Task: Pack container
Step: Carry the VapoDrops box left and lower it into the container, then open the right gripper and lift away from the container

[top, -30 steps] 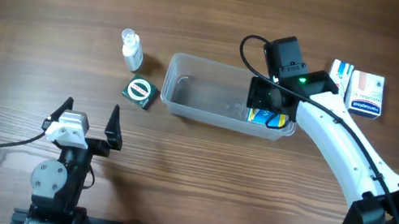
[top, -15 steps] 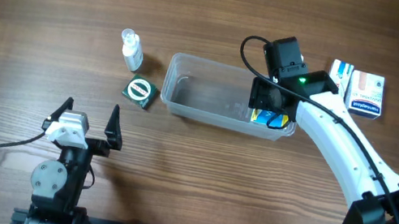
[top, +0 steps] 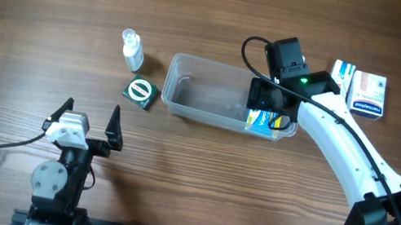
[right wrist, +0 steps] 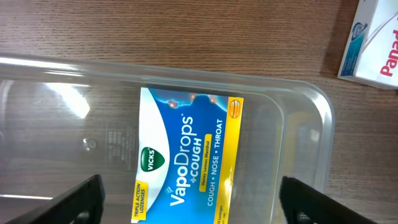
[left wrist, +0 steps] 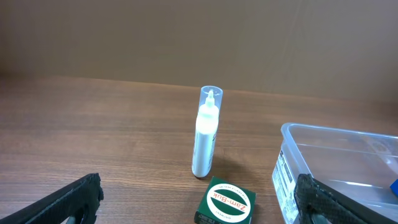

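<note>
The clear plastic container lies in the middle of the table. A blue and yellow Vicks VapoDrops box lies flat on its floor at the right end, also in the right wrist view. My right gripper hovers open above that box, its fingers well apart and touching nothing. My left gripper is open and empty near the table's front. In the left wrist view its fingers frame a green Zam-Buk box and a small spray bottle.
The spray bottle and the Zam-Buk box stand left of the container. Two white medicine boxes lie at the back right, one showing in the right wrist view. The container's corner shows in the left wrist view.
The VapoDrops box has dropped from my right gripper's grasp and now lies flat in the container. The right gripper has opened. The left arm has not moved.
</note>
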Robot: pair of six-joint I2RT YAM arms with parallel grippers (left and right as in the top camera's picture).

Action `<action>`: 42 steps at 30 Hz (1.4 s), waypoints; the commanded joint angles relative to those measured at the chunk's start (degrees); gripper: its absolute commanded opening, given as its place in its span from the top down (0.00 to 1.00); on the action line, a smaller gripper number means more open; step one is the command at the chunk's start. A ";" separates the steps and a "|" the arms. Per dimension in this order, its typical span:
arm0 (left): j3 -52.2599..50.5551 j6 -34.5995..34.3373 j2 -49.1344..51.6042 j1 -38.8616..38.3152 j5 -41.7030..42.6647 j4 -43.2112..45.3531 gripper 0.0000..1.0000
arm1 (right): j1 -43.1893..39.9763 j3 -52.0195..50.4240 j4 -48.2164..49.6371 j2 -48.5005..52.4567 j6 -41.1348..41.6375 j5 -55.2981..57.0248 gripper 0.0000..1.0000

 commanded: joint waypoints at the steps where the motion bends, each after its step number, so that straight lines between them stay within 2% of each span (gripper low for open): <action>1: -0.31 0.87 -0.35 -0.31 -0.57 0.00 0.00 | 0.02 1.22 0.55 0.35 -1.60 -3.39 0.15; 3: -0.31 0.87 -0.35 -0.31 -0.55 0.00 0.00 | 0.02 1.22 0.83 0.35 -1.51 -4.66 0.16; 5: -0.31 0.87 -0.35 -0.31 -0.57 0.00 0.00 | 0.02 1.22 1.03 0.35 -1.40 -5.99 0.23; 8: -0.31 0.87 -0.35 -0.31 -0.57 0.00 0.00 | 0.02 1.20 1.51 0.39 0.28 -9.99 0.45; 11: -0.31 0.87 -0.35 -0.31 -0.55 0.00 0.00 | 0.04 0.42 2.99 0.66 3.37 -10.93 0.60; 15: -0.31 0.87 -0.35 -0.31 -0.57 0.00 0.00 | 1.07 0.02 5.66 1.60 3.39 -15.17 0.83; 23: -0.31 0.87 -0.35 -0.31 -0.55 0.00 0.00 | 4.24 0.02 6.95 4.42 10.84 -14.01 0.89; 42: -0.31 0.87 -0.35 -0.31 -0.57 0.00 0.00 | 4.48 0.02 6.75 12.50 10.10 -10.14 0.89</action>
